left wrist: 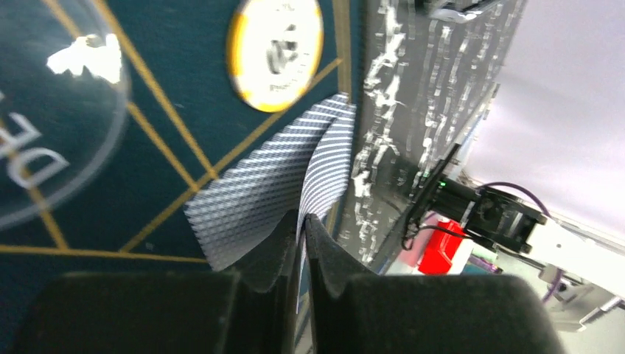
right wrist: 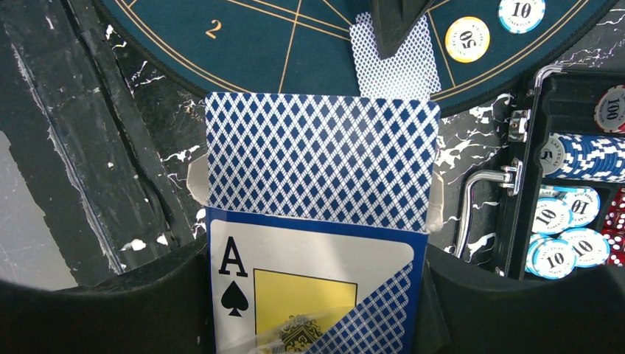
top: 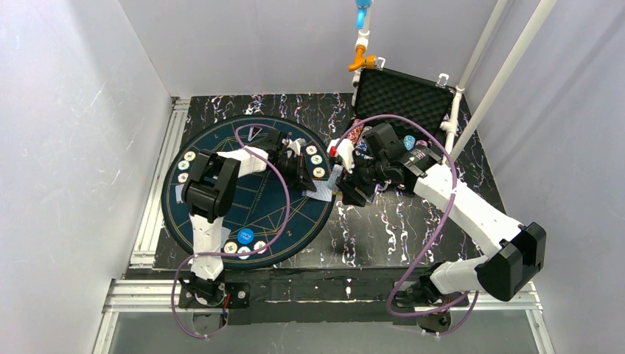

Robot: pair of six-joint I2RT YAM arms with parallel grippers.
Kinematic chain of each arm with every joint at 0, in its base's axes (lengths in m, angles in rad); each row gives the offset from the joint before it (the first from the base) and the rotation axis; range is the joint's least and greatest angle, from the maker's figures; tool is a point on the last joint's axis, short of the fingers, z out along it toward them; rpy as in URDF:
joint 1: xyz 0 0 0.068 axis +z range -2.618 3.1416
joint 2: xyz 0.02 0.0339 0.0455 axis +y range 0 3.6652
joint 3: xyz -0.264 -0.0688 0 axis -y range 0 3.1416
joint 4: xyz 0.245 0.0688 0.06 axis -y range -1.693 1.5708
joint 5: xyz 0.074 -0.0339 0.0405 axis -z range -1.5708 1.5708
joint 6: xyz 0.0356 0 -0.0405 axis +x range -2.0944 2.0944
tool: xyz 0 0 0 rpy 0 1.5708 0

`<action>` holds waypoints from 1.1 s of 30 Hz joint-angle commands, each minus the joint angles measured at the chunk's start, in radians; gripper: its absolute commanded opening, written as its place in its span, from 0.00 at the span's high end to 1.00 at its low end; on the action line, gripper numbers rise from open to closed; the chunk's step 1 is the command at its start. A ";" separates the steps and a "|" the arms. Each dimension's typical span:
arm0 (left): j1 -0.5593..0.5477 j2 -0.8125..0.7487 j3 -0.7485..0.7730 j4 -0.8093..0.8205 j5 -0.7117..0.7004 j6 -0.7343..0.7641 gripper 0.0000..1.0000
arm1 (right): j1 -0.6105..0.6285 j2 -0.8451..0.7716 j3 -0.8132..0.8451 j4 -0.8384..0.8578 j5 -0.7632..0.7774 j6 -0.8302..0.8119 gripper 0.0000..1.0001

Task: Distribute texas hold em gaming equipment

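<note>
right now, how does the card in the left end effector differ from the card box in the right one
The left end effector pinches one single card; the right end effector grips a card box with cards sticking out its open top. The single card curves, its far end at the mat's edge; the box's cards look flat. The box shows an ace of spades; the single card shows only its back. Both have blue-patterned backs.

One round mat [top: 221, 133] carrying nine small poker chips [top: 189, 156], in threes at its left, near and right edges, plus one blue button disc [top: 245, 236]. Two blue-backed playing cards [left wrist: 258, 199] overlapping at the mat's right rim; one card box [right wrist: 317, 295], its contents uncountable. One open black case [top: 402, 96], its chips too many to count.
</note>
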 commanded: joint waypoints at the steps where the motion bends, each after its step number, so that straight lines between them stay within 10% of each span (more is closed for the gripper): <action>1: 0.004 0.024 0.028 -0.023 -0.060 0.023 0.86 | -0.004 -0.004 0.060 0.009 -0.017 -0.015 0.99; 17: 0.140 -0.297 0.039 -0.310 0.022 0.158 0.02 | -0.004 -0.045 0.005 0.089 -0.044 0.032 0.99; 33: -0.028 -0.501 0.034 -0.093 0.315 -0.045 0.08 | -0.002 0.006 0.038 0.157 -0.096 0.065 0.99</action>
